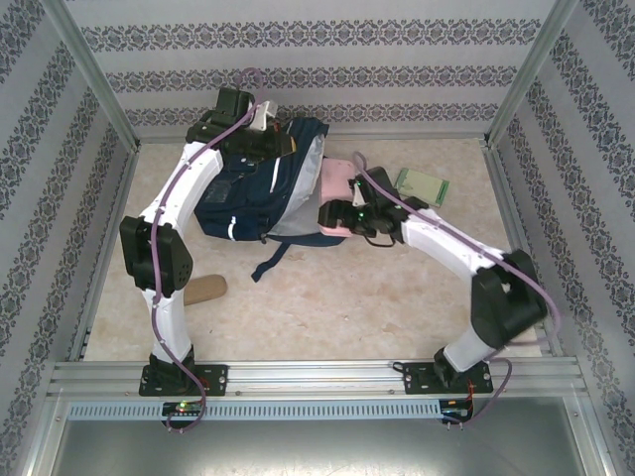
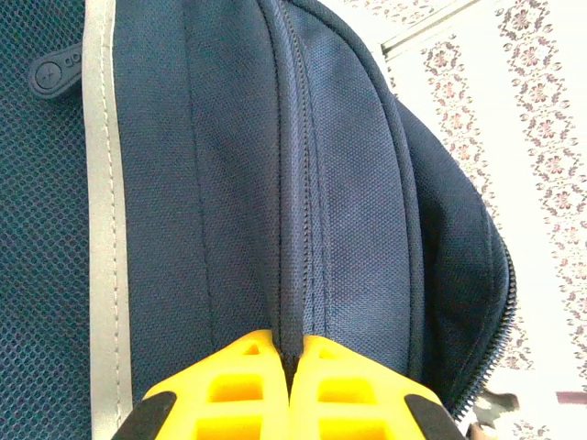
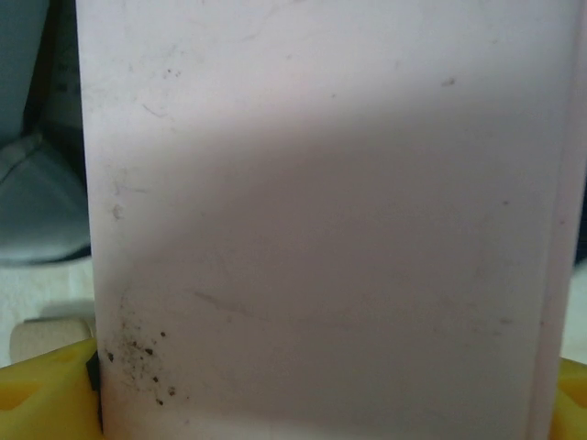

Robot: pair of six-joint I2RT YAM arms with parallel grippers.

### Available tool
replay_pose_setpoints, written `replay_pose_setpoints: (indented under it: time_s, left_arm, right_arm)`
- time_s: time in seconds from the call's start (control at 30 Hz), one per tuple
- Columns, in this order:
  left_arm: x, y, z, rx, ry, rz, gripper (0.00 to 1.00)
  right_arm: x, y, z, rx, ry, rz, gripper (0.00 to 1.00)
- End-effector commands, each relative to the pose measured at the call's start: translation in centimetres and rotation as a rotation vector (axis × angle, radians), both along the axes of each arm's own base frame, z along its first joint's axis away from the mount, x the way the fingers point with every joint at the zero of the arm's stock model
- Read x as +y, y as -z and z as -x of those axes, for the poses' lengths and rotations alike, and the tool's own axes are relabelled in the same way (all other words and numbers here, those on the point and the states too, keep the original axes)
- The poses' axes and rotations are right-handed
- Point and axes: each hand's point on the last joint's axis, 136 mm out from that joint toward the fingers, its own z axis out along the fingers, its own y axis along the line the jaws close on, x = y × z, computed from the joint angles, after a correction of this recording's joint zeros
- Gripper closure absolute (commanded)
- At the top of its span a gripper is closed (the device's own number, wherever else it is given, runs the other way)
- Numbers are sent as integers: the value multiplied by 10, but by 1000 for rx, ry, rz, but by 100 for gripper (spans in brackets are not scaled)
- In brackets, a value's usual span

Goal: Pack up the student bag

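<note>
The navy student bag (image 1: 243,193) lies at the back middle of the table, its grey-lined mouth (image 1: 303,193) facing right. My left gripper (image 1: 266,137) is at the bag's far top edge; in the left wrist view its yellow fingers (image 2: 229,390) are shut on a ridge of navy fabric along a seam of the student bag (image 2: 348,183). My right gripper (image 1: 342,215) holds a pink flat pencil case (image 1: 337,180) right at the bag's mouth. Up close the pencil case (image 3: 321,211) spans the frame between the yellow fingertips (image 3: 41,390).
A green card or notebook (image 1: 424,184) lies right of the pencil case. A tan flat object (image 1: 206,290) rests at the front left beside the left arm. A dark strap (image 1: 273,260) trails toward the front. Metal frame posts and patterned walls enclose the table.
</note>
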Motion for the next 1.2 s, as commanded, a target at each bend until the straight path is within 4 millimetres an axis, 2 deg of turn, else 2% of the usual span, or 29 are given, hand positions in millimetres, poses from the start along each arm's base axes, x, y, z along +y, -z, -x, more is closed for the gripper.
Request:
replay_pose_setpoints:
  time_s: [0.0, 0.23, 0.3, 0.37, 0.53, 0.67, 0.8, 0.83, 0.97, 1.0, 1.17]
  left_arm:
    - [-8, -90, 9, -207, 44, 139, 100]
    - [-8, -86, 10, -184, 41, 145, 100]
    - [-7, -85, 11, -183, 40, 140, 100]
    - [-7, -83, 11, -177, 40, 132, 100]
    - [-6, -76, 10, -164, 39, 119, 100]
    - [-6, -76, 10, -164, 39, 116, 100]
    - [-5, -75, 10, -164, 38, 112, 100]
    - [-6, -75, 10, -162, 39, 112, 100]
    - [-6, -72, 10, -158, 40, 109, 100]
    - [-6, -73, 10, -160, 41, 110, 100]
    - [-7, -72, 10, -154, 45, 112, 100]
  right_arm:
    - [26, -6, -33, -29, 22, -48, 19]
    - [58, 35, -69, 71, 31, -2, 13]
    - [65, 42, -75, 93, 25, -6, 4]
    - [70, 47, -79, 108, 17, -7, 2]
    - [66, 49, -86, 99, 39, 13, 2]
    - [57, 39, -92, 74, 59, 18, 2]
    - [52, 40, -90, 86, 65, -7, 2]
    - [52, 42, -90, 91, 62, -24, 6]
    - [52, 58, -88, 138, 77, -96, 47]
    - [52, 62, -87, 145, 79, -96, 51]
    - [63, 72, -85, 180, 67, -109, 53]
